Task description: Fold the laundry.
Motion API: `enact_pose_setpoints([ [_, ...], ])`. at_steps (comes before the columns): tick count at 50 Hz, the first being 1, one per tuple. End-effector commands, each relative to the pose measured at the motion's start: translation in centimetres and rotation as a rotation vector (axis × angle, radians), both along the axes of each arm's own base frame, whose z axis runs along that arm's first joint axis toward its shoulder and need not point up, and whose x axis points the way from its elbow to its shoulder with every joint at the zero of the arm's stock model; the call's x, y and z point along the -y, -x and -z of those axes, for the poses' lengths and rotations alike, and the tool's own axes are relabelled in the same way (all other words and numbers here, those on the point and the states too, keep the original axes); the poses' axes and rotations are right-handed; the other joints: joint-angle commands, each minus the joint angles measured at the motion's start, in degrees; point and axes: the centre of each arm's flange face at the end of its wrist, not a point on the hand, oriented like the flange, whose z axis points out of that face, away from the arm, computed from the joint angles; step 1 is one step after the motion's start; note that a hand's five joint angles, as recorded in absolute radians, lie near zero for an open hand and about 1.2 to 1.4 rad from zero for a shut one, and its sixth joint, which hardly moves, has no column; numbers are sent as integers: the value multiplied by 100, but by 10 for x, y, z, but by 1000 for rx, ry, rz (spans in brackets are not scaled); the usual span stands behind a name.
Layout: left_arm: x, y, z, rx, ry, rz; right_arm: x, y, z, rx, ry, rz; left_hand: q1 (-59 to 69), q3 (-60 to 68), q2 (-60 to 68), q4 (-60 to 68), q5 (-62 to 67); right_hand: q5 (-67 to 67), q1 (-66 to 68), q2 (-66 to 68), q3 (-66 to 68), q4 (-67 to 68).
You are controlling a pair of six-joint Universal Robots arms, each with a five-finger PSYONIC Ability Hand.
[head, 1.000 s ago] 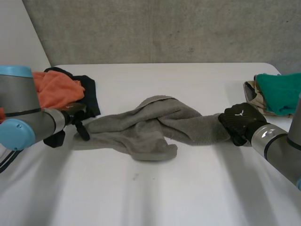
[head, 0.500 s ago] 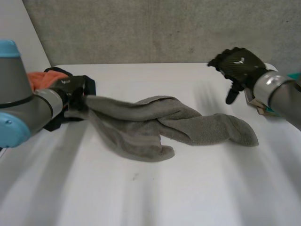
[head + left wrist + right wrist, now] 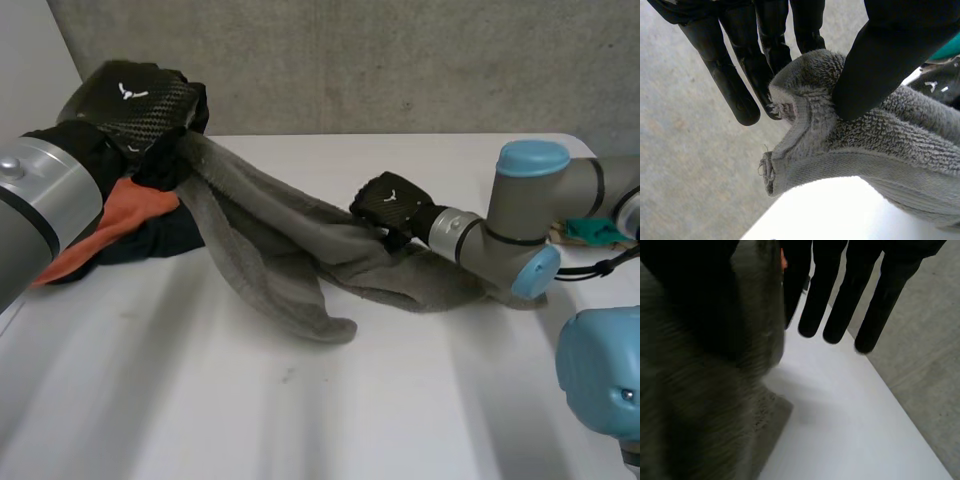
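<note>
Grey terry towel (image 3: 285, 245) was pinched thinly by the left hand (image 3: 135, 100), right hand (image 3: 388, 203) open, and could be jerked loose by lifting

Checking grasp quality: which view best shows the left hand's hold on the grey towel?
The left wrist view: the left hand pinches the grey towel near a hemmed corner between thumb and fingers. The head view shows that hand's back, raised, towel trailing to the table. The right wrist view shows another stretch of towel.

Head camera high over table (image 3: 300, 410); wrist cameras close on shared towel (image 3: 280, 245).
</note>
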Motion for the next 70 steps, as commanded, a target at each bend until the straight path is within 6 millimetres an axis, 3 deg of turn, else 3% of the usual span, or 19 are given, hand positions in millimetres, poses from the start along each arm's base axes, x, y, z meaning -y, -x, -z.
enact_pose_setpoints([
  [1,17,-5,-14,-36,131,-35,33,7,-24,50,179,184,1345,1160,1174,1129,1443,2848,2611,2609,2693,2828],
  [3,34,-7,-24,-64,210,-61,51,16,-49,101,290,294,1345,1160,1174,1129,1443,2848,2611,2609,2693,2828],
  [4,43,-7,-28,-80,249,-74,65,27,-84,183,408,400,1345,1160,1174,1129,1443,2848,2611,2609,2693,2828],
  [8,78,-12,-53,-165,427,-141,68,47,-171,403,618,485,1345,1160,1174,1129,1443,2848,2611,2609,2693,2828],
  [11,95,-17,-74,-258,552,-186,53,60,-213,503,685,482,1345,1160,1174,1129,1443,2848,2611,2609,2693,2828],
  [15,102,-18,-83,-348,613,-186,27,72,-225,505,673,495,1345,1160,1174,1129,1443,2848,2611,2609,2693,2828],
  [17,102,-17,-77,-356,588,-177,18,77,-224,493,666,505,1345,1160,1174,1129,1443,2848,2611,2609,2693,2828],
  [20,101,-14,-46,-328,470,-169,1,84,-206,429,608,524,1345,1160,1174,1129,1443,2848,2611,2609,2693,2828],
  [26,83,-18,47,-211,189,-189,-45,92,-117,214,286,516,1345,1160,1174,1129,1443,2848,2611,2609,2693,2828],
  [27,76,-20,70,-178,127,-191,-57,91,-87,149,189,499,1345,1160,1174,1129,1443,2848,2611,2609,2693,2828],
  [31,60,-22,115,-105,28,-189,-78,85,-25,11,15,461,1345,1160,1174,1129,1443,2848,2611,2609,2693,2828],
  [35,55,-23,142,-60,-10,-190,-83,88,9,-103,-81,481,1345,1160,1174,1129,1443,2848,2611,2609,2693,2828],
  [38,55,-24,149,-46,-23,-197,-83,92,8,-139,-121,510,1345,1160,1174,1129,1443,2630,2393,2391,2474,2609],
  [40,54,-25,151,-43,-35,-205,-82,93,0,-143,-142,519,1345,1160,1174,1129,1443,-447,-684,-686,-602,-468],
  [41,54,-26,151,-43,-39,-206,-82,94,-4,-142,-141,521,1345,1160,1174,1129,1443,-967,-1204,-1206,-1122,-988],
  [47,48,-28,140,-56,-41,-209,-73,99,-62,-110,-32,500,1345,1160,1174,1129,1443,-2300,-2536,-2539,-2455,-2320],
  [51,42,-29,136,-61,-49,-203,-62,98,-78,-166,51,432,1345,1160,1174,1129,1443,-2318,-2555,-2557,-2473,-2339],
  [62,33,-28,134,-66,-51,-190,-22,84,-67,-408,246,242,1345,1160,1174,1129,1443,-2335,-2572,-2574,-2490,-2356],
  [70,33,-31,131,-71,-44,-198,6,76,-34,-412,264,188,1345,1160,1174,1129,1443,-2318,-2555,-2557,-2473,-2339],
])
